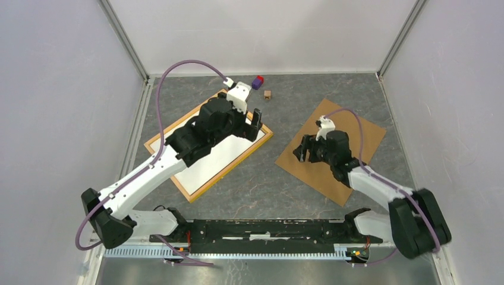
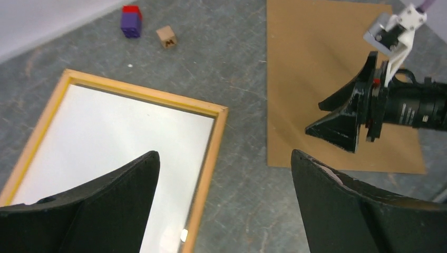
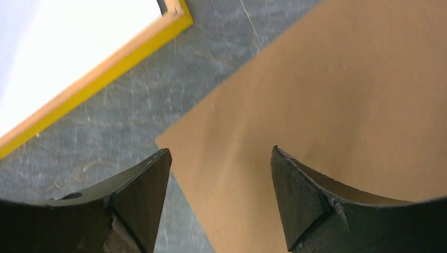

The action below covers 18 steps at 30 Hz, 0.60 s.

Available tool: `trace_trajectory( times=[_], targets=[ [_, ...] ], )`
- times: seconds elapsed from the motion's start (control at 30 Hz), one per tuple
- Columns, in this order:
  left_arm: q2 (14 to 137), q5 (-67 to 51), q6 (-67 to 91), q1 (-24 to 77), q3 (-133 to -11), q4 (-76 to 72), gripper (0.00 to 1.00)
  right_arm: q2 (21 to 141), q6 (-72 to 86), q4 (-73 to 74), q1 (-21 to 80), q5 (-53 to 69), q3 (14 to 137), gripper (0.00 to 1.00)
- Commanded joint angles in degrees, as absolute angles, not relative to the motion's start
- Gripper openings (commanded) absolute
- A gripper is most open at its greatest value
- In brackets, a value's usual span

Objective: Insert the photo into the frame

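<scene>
The frame [image 1: 238, 163] of orange-yellow wood lies flat at the left-centre of the table. A plain white sheet, the photo [image 1: 214, 163] with its white back up, lies inside it; no print shows. My left gripper [image 1: 254, 126] is open and empty above the frame's far right corner. In the left wrist view the frame edge [image 2: 210, 158] and the photo [image 2: 116, 132] lie under the gripper [image 2: 225, 154]. My right gripper [image 1: 304, 151] is open and empty above the near left edge of the brown backing board [image 1: 347, 148]. It [image 3: 220, 150] hovers over the board [image 3: 316, 79].
A purple-and-red block [image 1: 257, 82] and a small wooden cube [image 1: 268, 94] sit at the back, beyond the frame. Enclosure walls close the left, right and far sides. A strip of grey table [image 1: 270, 172] separates frame and board.
</scene>
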<state>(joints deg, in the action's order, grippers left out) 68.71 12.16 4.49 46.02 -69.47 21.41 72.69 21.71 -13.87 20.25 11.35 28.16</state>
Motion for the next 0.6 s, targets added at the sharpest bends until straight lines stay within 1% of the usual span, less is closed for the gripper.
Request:
trace_trajectory(
  times=[0.0,0.13,0.2,0.27,0.33,0.4,0.53,0.57],
  targets=[
    [70.0,5.2,19.1,45.9,-73.3,30.9,1.0,61.9,20.2,-3.4,20.3,4.4,23.1,0.76],
    [67.3,-4.3,30.3,45.9,-60.0,14.9,1.0,54.7,18.8,4.5,20.3,-0.6,20.3,0.81],
    [68.3,-8.2,34.5,45.9,-54.9,7.5,1.0,52.5,19.3,7.5,20.3,-2.2,19.4,0.85],
    [71.1,-12.6,37.1,45.9,-52.0,1.6,1.0,50.8,19.7,9.0,20.3,-2.5,18.6,0.87],
    [76.1,-16.2,37.5,46.0,-52.0,-1.1,0.99,49.2,20.2,9.6,20.3,-3.4,17.7,0.88],
    [80.8,-17.7,35.6,46.0,-54.5,1.0,0.98,48.4,20.5,10.4,20.3,-5.7,16.7,0.89],
    [87.9,-14.0,34.5,46.0,-58.2,3.7,0.96,50.2,27.0,15.0,20.1,-20.3,15.8,0.89],
    [89.3,-12.0,34.9,46.0,-59.1,4.4,0.96,51.6,28.2,16.3,20.1,-22.4,16.4,0.89]
  ],
)
